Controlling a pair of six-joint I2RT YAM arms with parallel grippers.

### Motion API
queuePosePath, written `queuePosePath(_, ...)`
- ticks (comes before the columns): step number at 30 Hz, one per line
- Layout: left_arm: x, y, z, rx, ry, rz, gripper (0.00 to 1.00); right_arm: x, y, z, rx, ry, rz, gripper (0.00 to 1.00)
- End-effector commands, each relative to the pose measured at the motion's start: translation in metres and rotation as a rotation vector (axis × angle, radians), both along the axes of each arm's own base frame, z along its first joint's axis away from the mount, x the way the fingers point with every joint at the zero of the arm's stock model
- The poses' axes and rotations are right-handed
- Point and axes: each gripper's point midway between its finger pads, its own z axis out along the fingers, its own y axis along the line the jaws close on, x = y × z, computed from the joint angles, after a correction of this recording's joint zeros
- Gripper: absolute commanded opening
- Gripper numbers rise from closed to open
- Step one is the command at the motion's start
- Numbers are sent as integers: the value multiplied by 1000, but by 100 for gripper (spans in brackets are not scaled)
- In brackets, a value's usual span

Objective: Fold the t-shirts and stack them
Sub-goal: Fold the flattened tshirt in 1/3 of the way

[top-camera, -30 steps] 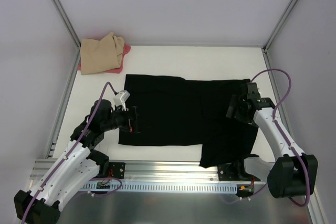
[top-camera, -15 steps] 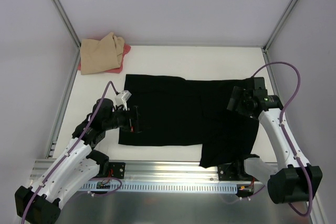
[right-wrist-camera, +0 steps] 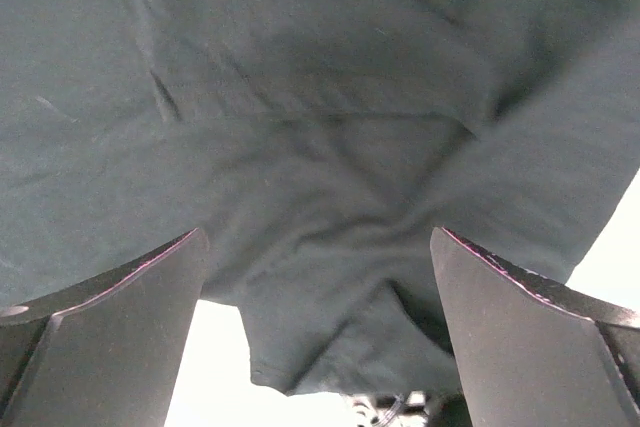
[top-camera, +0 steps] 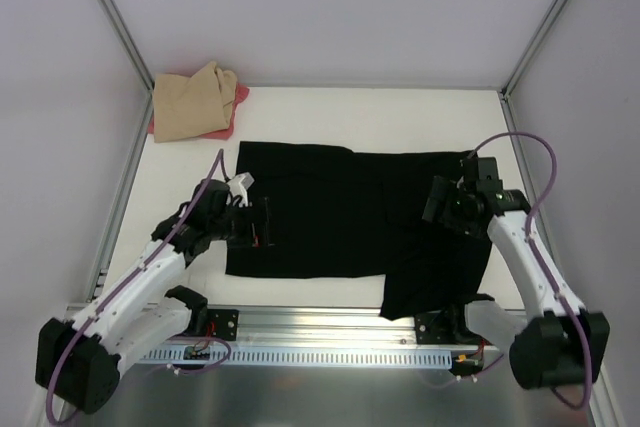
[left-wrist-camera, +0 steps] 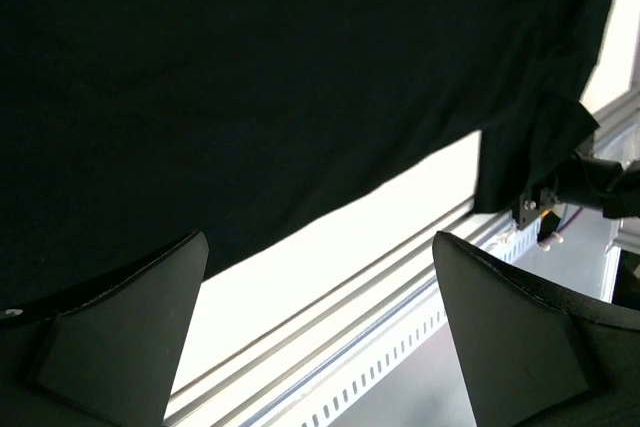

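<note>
Black t-shirt [top-camera: 340, 212] lies mostly flat, matte and lightly creased, right flap draping off-edge; left gripper [top-camera: 258, 225] and right gripper [top-camera: 437, 203] both spread wide, empty.

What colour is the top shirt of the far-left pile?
Tan. The top shirt shows best in the top external view.

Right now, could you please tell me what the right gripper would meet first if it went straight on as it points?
Most likely the black soft-cloth t-shirt: it fills the view ahead of the open right gripper, with nothing between, though the gap is hard to judge.
</note>
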Motion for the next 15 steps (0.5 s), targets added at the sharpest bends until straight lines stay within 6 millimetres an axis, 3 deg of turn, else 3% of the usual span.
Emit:
queuePosePath(1, 21, -7, -1, 1, 25, 50, 99, 31, 23, -14, 95, 27, 52, 99)
queuePosePath(5, 33, -13, -36, 71, 201, 72, 99, 43, 39, -49, 116, 158, 74, 100)
queuePosePath(9, 41, -20, -61, 93, 285, 72, 99, 33, 45, -87, 119, 274, 67, 99)
queuePosePath(15, 59, -28, -87, 122, 342, 73, 99, 31, 44, -109, 107, 318, 59, 99)
